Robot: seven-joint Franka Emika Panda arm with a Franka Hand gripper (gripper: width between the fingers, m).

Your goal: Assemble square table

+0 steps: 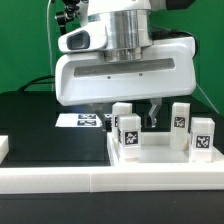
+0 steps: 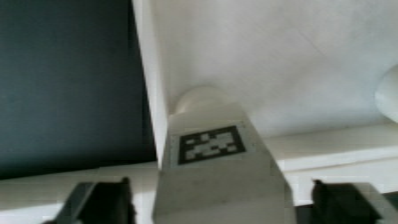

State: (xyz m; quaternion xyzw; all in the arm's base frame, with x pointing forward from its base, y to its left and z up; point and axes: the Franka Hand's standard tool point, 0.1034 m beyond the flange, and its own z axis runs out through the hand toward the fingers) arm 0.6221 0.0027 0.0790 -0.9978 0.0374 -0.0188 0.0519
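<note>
The white square slab (image 1: 160, 157) lies flat behind the low front wall. Four white tagged legs stand upright on it: the front left leg (image 1: 128, 133), the back left leg (image 1: 122, 111), the back right leg (image 1: 181, 116) and the front right leg (image 1: 203, 137). My gripper (image 1: 128, 106) hangs over the front left leg. In the wrist view the gripper (image 2: 217, 203) is open. Its dark fingers (image 2: 100, 202) straddle that leg (image 2: 212, 143), with a gap on each side. The slab's surface (image 2: 267, 55) fills the view beyond it.
A long white low border wall (image 1: 100, 182) runs along the front. The marker board (image 1: 78, 121) lies on the black table (image 1: 30, 115) at the exterior view's left of the slab. A rounded white shape (image 2: 384, 95) shows at the wrist view's edge.
</note>
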